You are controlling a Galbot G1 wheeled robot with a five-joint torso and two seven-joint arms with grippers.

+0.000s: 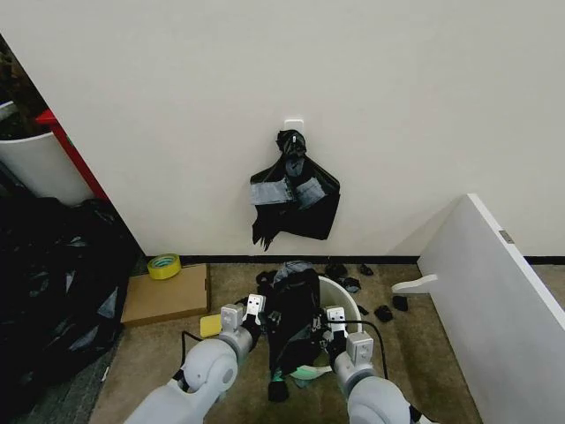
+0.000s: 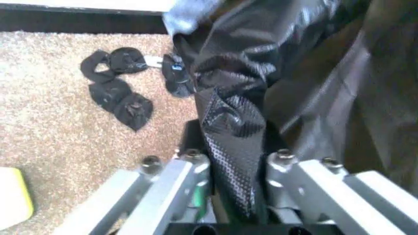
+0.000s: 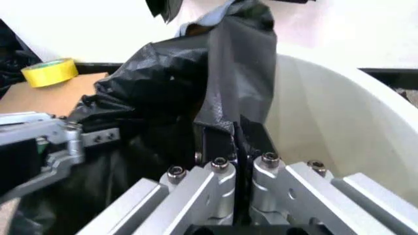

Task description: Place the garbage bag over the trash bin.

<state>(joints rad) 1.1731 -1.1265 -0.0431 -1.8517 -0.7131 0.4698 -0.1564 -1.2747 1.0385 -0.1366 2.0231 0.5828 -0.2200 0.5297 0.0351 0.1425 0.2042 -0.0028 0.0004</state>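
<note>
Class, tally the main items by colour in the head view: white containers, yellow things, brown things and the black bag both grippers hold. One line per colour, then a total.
White: 2, trash bin, tub
Yellow: 2, tape roll, pad
Brown: 1, cardboard
Black: 1, garbage bag
Total: 6

Counted: one garbage bag (image 1: 291, 314), one trash bin (image 1: 342, 300), two grippers, left (image 1: 258, 311) and right (image 1: 334, 322), one yellow tape roll (image 1: 164, 265), one cardboard sheet (image 1: 166, 296).

glossy black garbage bag (image 1: 291, 314) draped over white trash bin (image 1: 346, 300) rim.
</note>
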